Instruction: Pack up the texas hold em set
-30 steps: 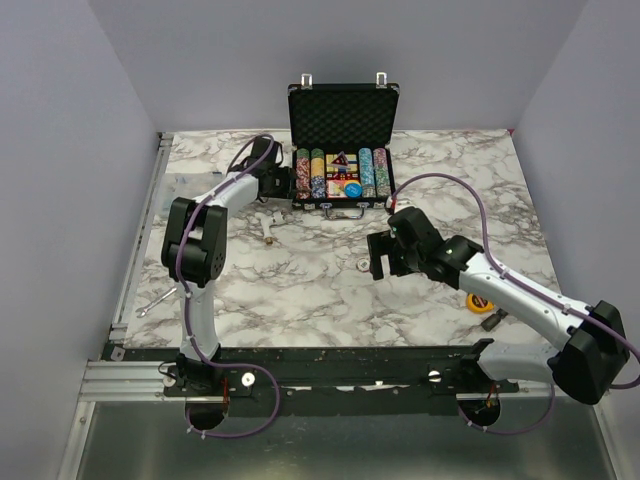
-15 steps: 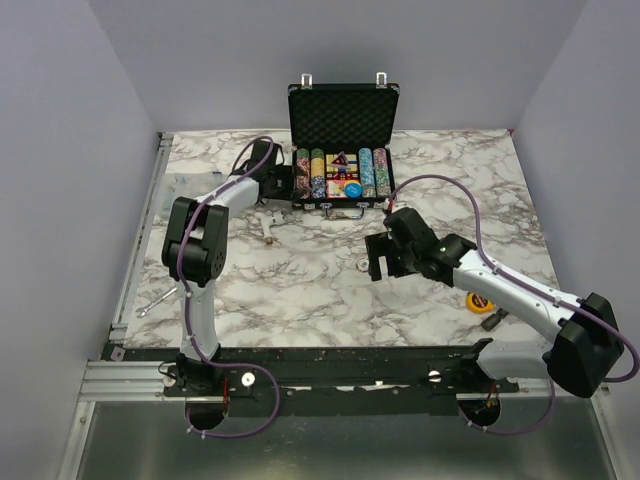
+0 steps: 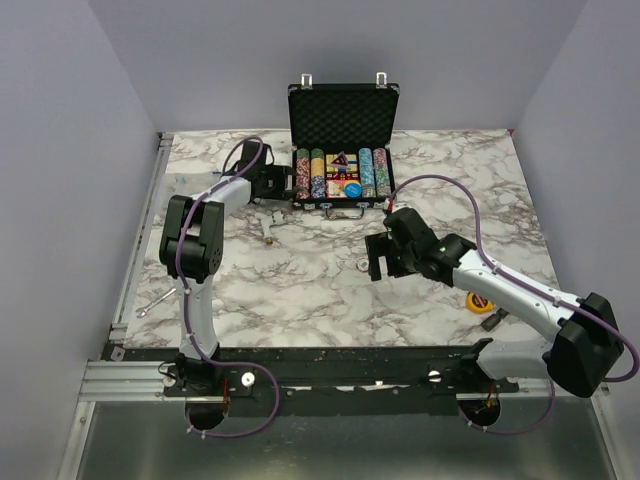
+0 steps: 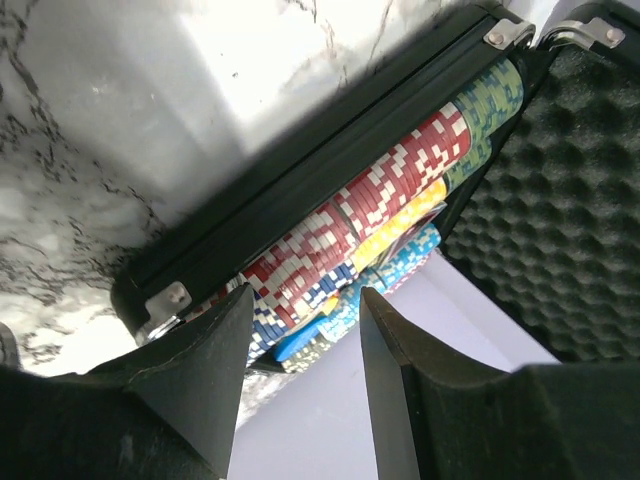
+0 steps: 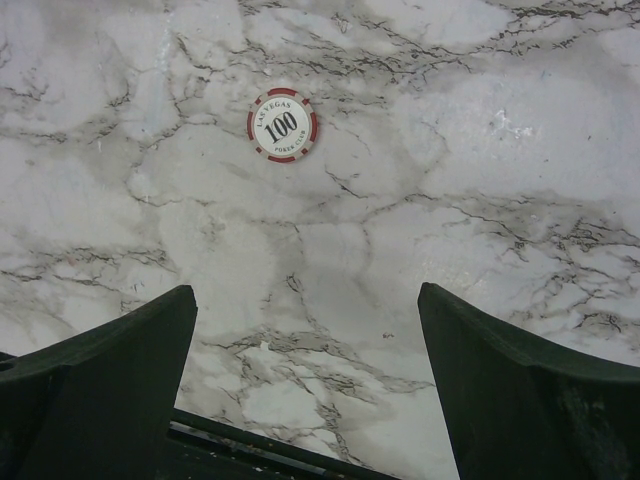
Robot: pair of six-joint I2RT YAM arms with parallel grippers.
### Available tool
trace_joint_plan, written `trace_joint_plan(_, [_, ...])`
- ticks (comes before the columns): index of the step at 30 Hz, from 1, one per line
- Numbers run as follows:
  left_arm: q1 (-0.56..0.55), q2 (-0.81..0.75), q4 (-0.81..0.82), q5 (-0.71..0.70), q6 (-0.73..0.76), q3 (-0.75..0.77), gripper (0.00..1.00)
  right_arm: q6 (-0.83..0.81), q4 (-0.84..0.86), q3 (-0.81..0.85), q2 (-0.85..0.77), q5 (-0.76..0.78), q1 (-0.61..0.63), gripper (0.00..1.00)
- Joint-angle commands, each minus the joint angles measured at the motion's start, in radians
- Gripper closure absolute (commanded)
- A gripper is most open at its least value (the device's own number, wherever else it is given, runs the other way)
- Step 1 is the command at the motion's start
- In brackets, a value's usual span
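Black right end effector (image 5: 305, 298), jaws wide and empty, hovers over a stray poker chip (image 5: 283, 125) on the marble surface (image 5: 520, 150), centre of the overhead view. The left end effector (image 4: 303, 298), parted and empty, sits beside the open case (image 3: 343, 118), upper centre. Chip rows (image 4: 380, 210) are packed; the stray chip and the lid appear outstanding. Both arms reach forward.

The left arm stretches far forward, the left tool (image 4: 305, 300) partly spread and empty; the right arm bends inward, the right tool (image 5: 305, 300) facing down, spread wide.
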Motion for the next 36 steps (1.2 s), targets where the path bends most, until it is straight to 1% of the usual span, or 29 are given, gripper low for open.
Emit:
trace_joint_plan(1, [0.012, 0.019, 0.010, 0.047, 0.120, 0.027, 0.53, 0.019, -0.012, 0.014, 0.019, -0.014, -0.001, 0.05])
trace_joint_plan(4, [0.010, -0.009, -0.025, 0.062, 0.227, 0.047, 0.52, 0.030, -0.013, 0.022, 0.029, -0.020, -0.001, 0.05])
trace_joint_plan(8, [0.010, -0.047, -0.034, 0.112, 0.307, 0.054, 0.49, 0.047, 0.005, 0.026, 0.042, -0.042, -0.002, 0.05])
trace_joint_plan(11, [0.010, -0.064, -0.044, 0.140, 0.348, 0.060, 0.49, 0.063, 0.013, 0.037, 0.059, -0.060, -0.002, 0.05])
trace_joint_plan(14, [0.011, -0.068, -0.036, 0.155, 0.368, 0.054, 0.49, 0.077, 0.017, 0.048, 0.072, -0.077, -0.001, 0.06])
trace_joint_plan(17, [0.010, -0.049, -0.009, 0.198, 0.376, 0.068, 0.52, 0.086, 0.019, 0.048, 0.077, -0.086, -0.001, 0.05])
trace_joint_plan(20, [0.011, -0.013, 0.028, 0.234, 0.382, 0.094, 0.54, 0.088, 0.022, 0.040, 0.075, -0.085, -0.001, 0.05])
trace_joint_plan(24, [0.014, 0.032, 0.061, 0.245, 0.429, 0.136, 0.55, 0.085, 0.016, 0.033, 0.074, -0.081, -0.001, 0.05])
trace_joint_plan(27, [0.016, 0.043, 0.133, 0.237, 0.468, 0.121, 0.54, 0.078, 0.016, 0.028, 0.069, -0.077, -0.001, 0.05])
trace_joint_plan(29, [0.017, 0.060, 0.138, 0.240, 0.477, 0.112, 0.54, 0.075, 0.019, 0.023, 0.068, -0.076, -0.001, 0.05])
trace_joint_plan(34, [0.019, 0.082, 0.212, 0.244, 0.456, 0.030, 0.53, 0.071, 0.029, 0.016, 0.080, -0.082, -0.001, 0.05])
trace_joint_plan(36, [0.021, 0.098, 0.221, 0.250, 0.453, 0.020, 0.53, 0.067, 0.033, 0.017, 0.083, -0.088, -0.001, 0.05])
